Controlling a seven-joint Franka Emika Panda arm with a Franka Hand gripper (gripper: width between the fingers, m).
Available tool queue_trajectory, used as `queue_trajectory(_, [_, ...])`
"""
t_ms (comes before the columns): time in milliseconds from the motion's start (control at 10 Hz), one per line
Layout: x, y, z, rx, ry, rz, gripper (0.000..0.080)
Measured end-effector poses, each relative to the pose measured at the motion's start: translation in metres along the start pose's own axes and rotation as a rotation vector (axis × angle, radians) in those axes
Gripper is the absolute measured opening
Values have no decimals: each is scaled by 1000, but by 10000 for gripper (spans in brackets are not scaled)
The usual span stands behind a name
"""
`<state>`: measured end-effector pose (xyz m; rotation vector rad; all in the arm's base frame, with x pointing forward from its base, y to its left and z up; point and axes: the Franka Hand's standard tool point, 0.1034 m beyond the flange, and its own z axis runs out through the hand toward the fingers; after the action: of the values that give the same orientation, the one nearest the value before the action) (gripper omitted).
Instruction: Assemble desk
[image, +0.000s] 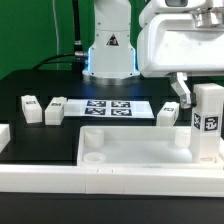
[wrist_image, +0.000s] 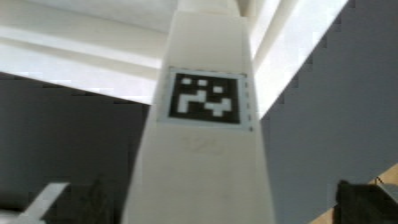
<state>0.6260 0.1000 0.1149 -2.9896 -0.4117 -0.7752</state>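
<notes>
The white tray-like tabletop (image: 120, 150) lies at the front of the black table. One white block leg (image: 209, 120) stands upright at its corner on the exterior view's right, tag facing out. My gripper (image: 206, 95) straddles the top of this leg. In the wrist view the leg (wrist_image: 205, 150) fills the middle, and the left dark finger is right up against it and the right one stands well clear, so the gripper (wrist_image: 205, 205) is open and not gripping it. Three more legs lie loose: two (image: 31, 107) (image: 56, 109) on the left, one (image: 168, 114) beside the marker board.
The marker board (image: 108, 108) lies flat behind the tabletop. The arm's white base (image: 108, 50) stands at the back centre. A long white rail (image: 100, 183) runs along the front edge, and another white piece (image: 4, 135) sits at the left.
</notes>
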Motion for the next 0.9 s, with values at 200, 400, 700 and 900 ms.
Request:
queue_trajectory(200, [8, 6, -12, -2, -1, 5, 648])
queue_trajectory(400, [13, 13, -22, -3, -17, 10, 649])
queue_trajectory(700, [13, 13, -24, 5, -47, 12, 649])
queue_trajectory(900, [5, 14, -21, 13, -90, 13, 649])
